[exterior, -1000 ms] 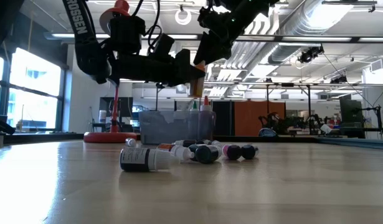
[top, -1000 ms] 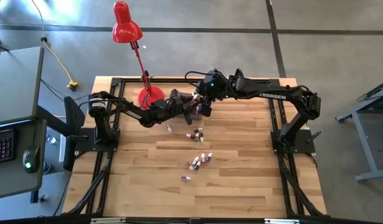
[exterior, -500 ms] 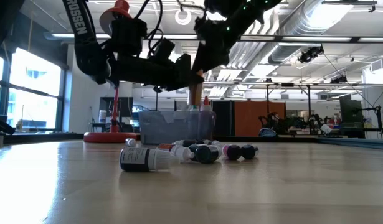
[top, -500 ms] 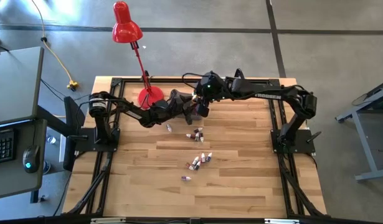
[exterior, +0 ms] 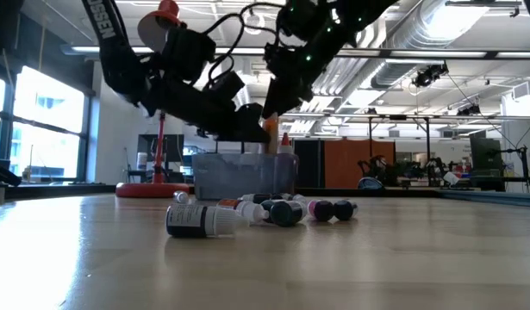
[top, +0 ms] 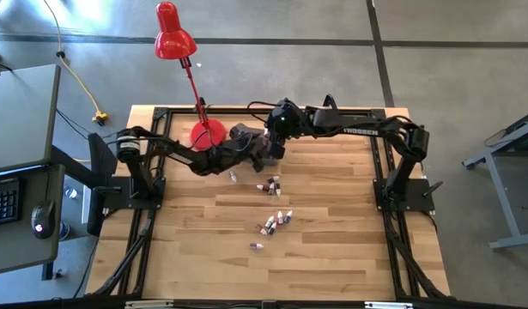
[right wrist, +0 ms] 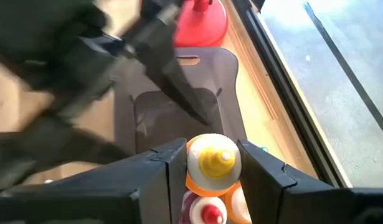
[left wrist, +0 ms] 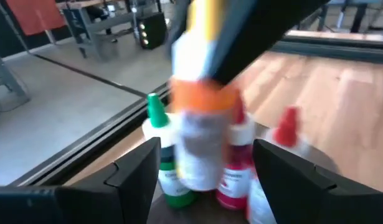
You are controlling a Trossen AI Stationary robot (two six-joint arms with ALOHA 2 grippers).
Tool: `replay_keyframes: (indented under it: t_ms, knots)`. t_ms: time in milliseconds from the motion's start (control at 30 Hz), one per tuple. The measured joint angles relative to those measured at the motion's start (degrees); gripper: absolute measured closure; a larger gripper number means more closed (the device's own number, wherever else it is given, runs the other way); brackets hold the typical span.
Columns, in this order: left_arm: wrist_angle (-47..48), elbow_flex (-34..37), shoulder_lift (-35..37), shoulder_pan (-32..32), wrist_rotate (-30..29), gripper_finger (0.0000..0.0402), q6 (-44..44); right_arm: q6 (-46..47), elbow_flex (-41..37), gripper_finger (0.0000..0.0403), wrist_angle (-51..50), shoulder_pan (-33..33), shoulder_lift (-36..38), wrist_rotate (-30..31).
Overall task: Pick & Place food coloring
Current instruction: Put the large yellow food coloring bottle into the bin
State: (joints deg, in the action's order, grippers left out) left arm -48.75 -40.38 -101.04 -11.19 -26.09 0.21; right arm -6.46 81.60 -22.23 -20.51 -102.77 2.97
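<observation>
I'm at the placing step: my right gripper [right wrist: 211, 163] pinches a yellow-capped bottle [right wrist: 213, 163] over the bin [right wrist: 179, 112], above bottles already standing inside. My left gripper [left wrist: 203, 155] gapes empty beside it. Next: lower gently, release upright.

One bench [top: 332, 257] carries two dark arms, the left arm [top: 173, 153] and the right arm [top: 367, 130], so two pincers: the left pincer [left wrist: 205, 149] and the right pincer [right wrist: 211, 163]. There is one red desk lamp [top: 176, 41] and one grey bin [exterior: 239, 175]. Loose food coloring bottles [top: 275, 219] on the bench number about ten: one lone bottle [top: 233, 177], a cluster of about four, a cluster of about five, and one more apart [top: 255, 245]; the exact total cannot be told. At the bin, four bottles show: one green-capped [left wrist: 156, 111], two red-capped [left wrist: 289, 124], and one yellow-capped bottle [right wrist: 215, 154] between the right pincer's fingers
</observation>
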Motion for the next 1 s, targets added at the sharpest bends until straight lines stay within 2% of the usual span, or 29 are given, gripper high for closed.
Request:
replay_keyframes:
  t_ms: [267,367,667,1000]
  knots:
    - [22.7,0.1,11.3,5.5,-0.5,0.0152,0.9,0.0,0.0,0.0287,0.2,-0.7,-2.4,-0.3]
    - [27.3,0.1,15.8,7.6,-0.4,0.0152,1.0,0.0,0.0,0.0287,0.2,-0.7,-3.5,0.1]
    - [31.5,0.0,25.1,11.8,-0.5,0.0152,0.6,0.0,0.1,0.0285,0.5,-1.0,-5.7,0.6]
    - [33.5,0.1,28.2,15.7,-0.7,0.0152,-3.7,0.0,0.1,0.0283,0.4,-1.8,-6.7,0.3]
